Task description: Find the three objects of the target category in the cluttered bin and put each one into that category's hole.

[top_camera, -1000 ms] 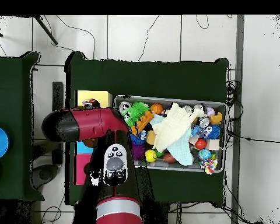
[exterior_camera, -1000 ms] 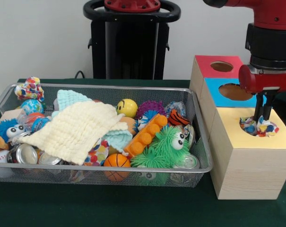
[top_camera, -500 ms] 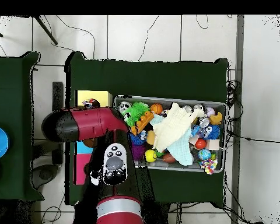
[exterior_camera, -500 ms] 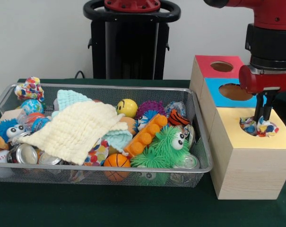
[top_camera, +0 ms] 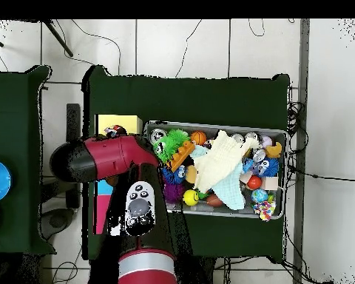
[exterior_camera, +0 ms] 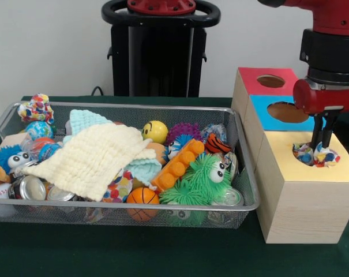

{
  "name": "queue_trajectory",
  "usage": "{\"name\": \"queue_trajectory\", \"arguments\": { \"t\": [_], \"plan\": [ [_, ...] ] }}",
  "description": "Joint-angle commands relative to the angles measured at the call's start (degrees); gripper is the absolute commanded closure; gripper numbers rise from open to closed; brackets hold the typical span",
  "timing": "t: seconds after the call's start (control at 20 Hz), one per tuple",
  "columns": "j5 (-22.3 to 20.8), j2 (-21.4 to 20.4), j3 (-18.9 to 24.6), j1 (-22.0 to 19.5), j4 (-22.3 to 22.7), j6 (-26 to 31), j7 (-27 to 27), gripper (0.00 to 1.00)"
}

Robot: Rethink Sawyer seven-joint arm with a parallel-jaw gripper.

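In the front view the gripper (exterior_camera: 320, 145) hangs straight down over the yellow-topped box (exterior_camera: 304, 199) at about 3 o'clock in the picture. Its dark fingers (exterior_camera: 317, 135) stand close together, pinched on a multicoloured knotted fabric toy (exterior_camera: 314, 154) that sits in the hole of the yellow top, half sunk and bulging over the rim. Behind the yellow box, toward 2 o'clock, stand the blue-topped box (exterior_camera: 278, 112) and the red-topped box (exterior_camera: 262, 81), each with a round hole in its lid; the three touch in a row.

The wire bin (exterior_camera: 243, 173) lies just beside the boxes, filling the picture from 9 o'clock to the centre. A pale yellow cloth (exterior_camera: 87, 158) is draped over the middle-left of its contents, with a mint green cloth (exterior_camera: 85, 120) showing above it. At the bin's 10 o'clock corner a second multicoloured knotted toy (exterior_camera: 37, 108) rests on the rim. Toward the bin's 4 o'clock end sits a green furry toy with googly eyes (exterior_camera: 203, 182), touching an orange studded block (exterior_camera: 178, 164). A small basketball (exterior_camera: 142, 202) lies at the near wall, a yellow smiley ball (exterior_camera: 155, 131) near the far wall.

In the overhead view the red arm (top_camera: 110, 159) covers most of the boxes, but the bin with its contents and a strip of the yellow top show clearly.
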Motion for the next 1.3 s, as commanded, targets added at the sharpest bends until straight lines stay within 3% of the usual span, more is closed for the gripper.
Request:
{"name": "queue_trajectory", "arguments": {
  "t": [0.05,1.25,1.3],
  "plan": [
    [-10.2,20.9,1.8,-4.4,0.9,-21.7,3.0,1.00],
    [-12.8,21.2,5.1,-6.9,1.0,-20.4,0.8,1.00],
    [-12.8,21.2,5.0,-6.8,0.9,-20.1,0.8,0.00]
  ]
}}
